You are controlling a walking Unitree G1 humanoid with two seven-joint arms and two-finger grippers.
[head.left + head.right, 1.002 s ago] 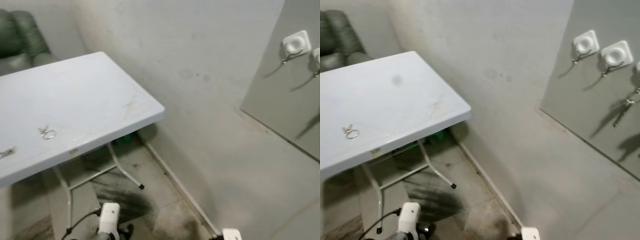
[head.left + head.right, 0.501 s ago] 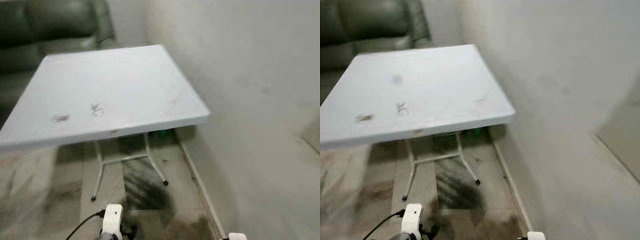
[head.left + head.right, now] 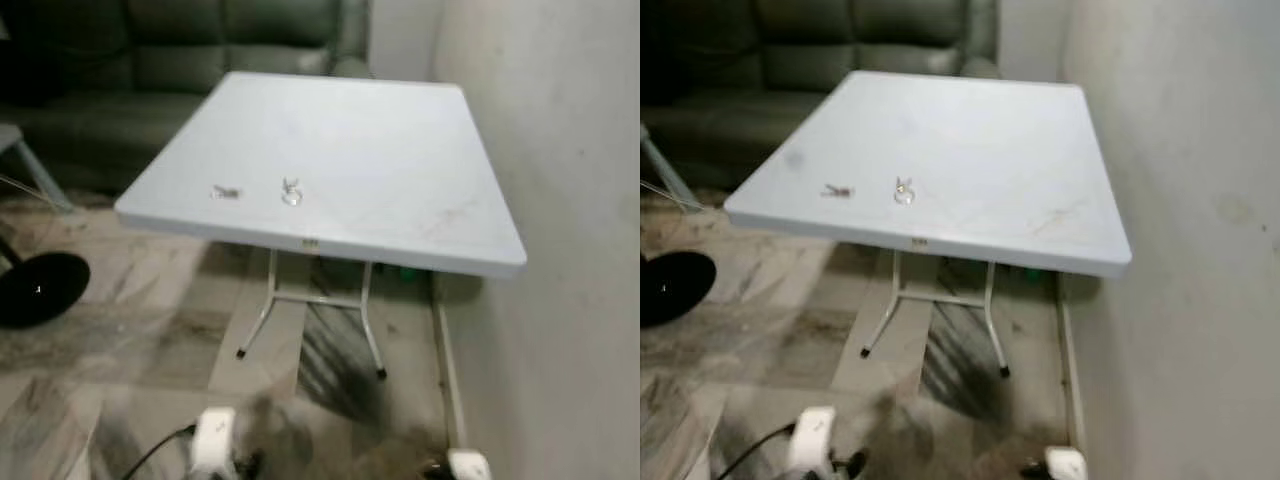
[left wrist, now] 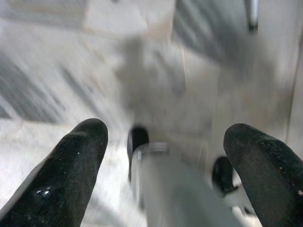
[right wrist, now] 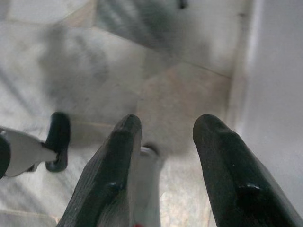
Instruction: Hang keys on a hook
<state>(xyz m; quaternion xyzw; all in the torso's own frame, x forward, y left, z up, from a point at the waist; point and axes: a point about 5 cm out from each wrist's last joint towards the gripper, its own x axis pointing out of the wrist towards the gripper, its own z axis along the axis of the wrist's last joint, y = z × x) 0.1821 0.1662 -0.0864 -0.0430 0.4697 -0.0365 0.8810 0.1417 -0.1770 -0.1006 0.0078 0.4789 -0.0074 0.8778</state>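
**Keys wait on the desk, both arms hanging free**

Grey-streaked floor tiles [image 3: 120, 340] run up to a plain pale wall [image 3: 570, 150] on the robot's right, and a dark green sofa [image 3: 200, 40] closes the far side of the room. Between them stands a white folding desk [image 3: 400, 170] on thin metal legs, pushed close to the wall. A round black base [image 3: 40, 288] of some stand sits on the floor to the left.

On the desk, near its front edge, lie the keys [image 3: 290, 190] on a small ring, and just to their left a second small metal piece [image 3: 226, 192], too blurred to identify. They lie flat and untouched, well within reach from the front, which suggests the pickup has not yet begun.

Both arms hang low over the floor. The left gripper [image 4: 165, 156] has its fingers spread wide with nothing between them; the right gripper [image 5: 163, 156] is likewise parted and empty. Judging from this, the robot must approach the desk before it can lift the keys and carry them to a hook.
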